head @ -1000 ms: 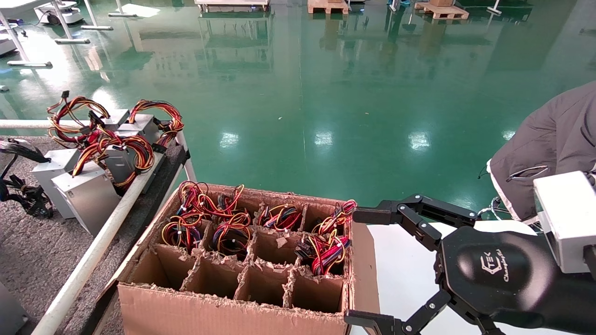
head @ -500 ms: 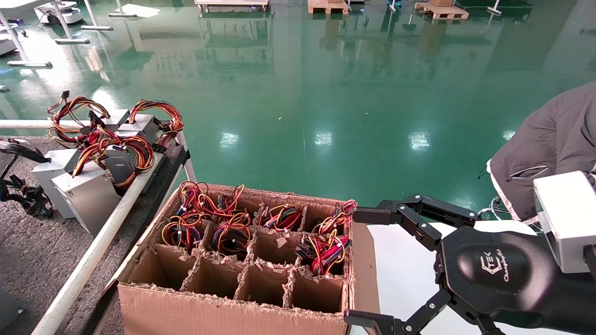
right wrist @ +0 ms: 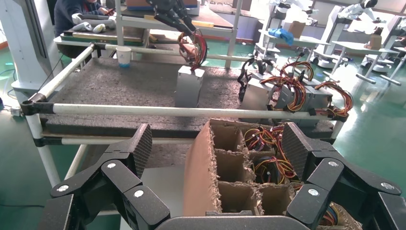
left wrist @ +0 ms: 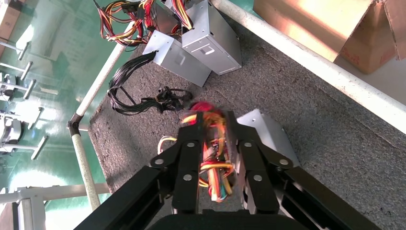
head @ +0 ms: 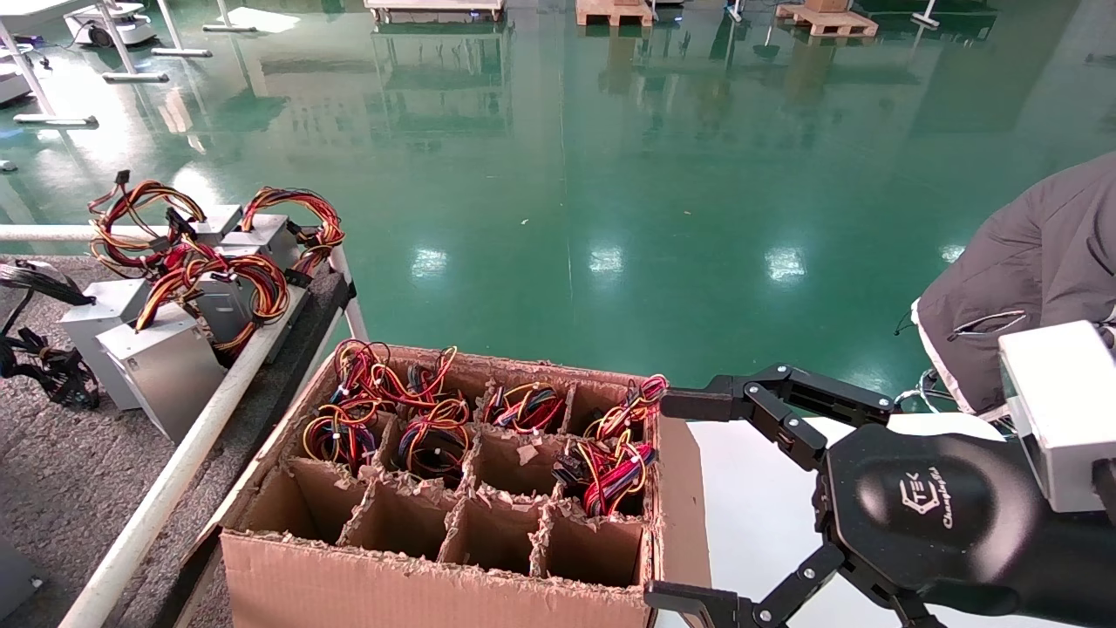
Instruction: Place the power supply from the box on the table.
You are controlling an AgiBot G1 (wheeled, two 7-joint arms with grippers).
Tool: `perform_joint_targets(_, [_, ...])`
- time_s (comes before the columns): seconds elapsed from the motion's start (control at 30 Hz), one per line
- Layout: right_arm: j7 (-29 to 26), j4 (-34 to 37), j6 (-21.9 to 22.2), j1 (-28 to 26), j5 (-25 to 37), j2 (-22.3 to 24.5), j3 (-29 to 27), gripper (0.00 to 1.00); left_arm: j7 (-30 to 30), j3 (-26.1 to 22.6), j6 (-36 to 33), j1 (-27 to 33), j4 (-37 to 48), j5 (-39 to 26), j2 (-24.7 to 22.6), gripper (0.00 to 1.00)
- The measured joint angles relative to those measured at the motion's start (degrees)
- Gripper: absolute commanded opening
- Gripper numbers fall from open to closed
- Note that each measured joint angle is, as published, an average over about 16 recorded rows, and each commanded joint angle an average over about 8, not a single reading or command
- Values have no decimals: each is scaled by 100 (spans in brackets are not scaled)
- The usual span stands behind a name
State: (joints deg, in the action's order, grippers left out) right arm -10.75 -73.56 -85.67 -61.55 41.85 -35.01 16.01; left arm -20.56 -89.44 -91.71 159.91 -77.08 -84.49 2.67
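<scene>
My left gripper (left wrist: 214, 158) holds the power supply (left wrist: 268, 134) by its bunch of wires (left wrist: 213, 165), and my jaws are squeezed shut on that bunch. In my left wrist view the grey metal box sits in the middle of the frame, down on the table (left wrist: 335, 139). In my right wrist view it stands upright at the top middle, on the dark grey top, with the gripper above it. More supplies (head: 148, 349) stand at the left of my head view, close to the white rail (head: 166, 488). The box (head: 418, 584) fills the bottom middle of my head view. Its back cells have coloured wires sticking up, and the front cells look bare. My right gripper (head: 689, 501) is at the bottom right, just beside the box's right wall, with its jaws spread wide and nothing in them
</scene>
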Motion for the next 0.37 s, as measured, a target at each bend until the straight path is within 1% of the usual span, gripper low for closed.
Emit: perform_joint_targets(0.37, [0,1,1,1,0,0,0,100,2,-3,2,-4,0,7,5,100])
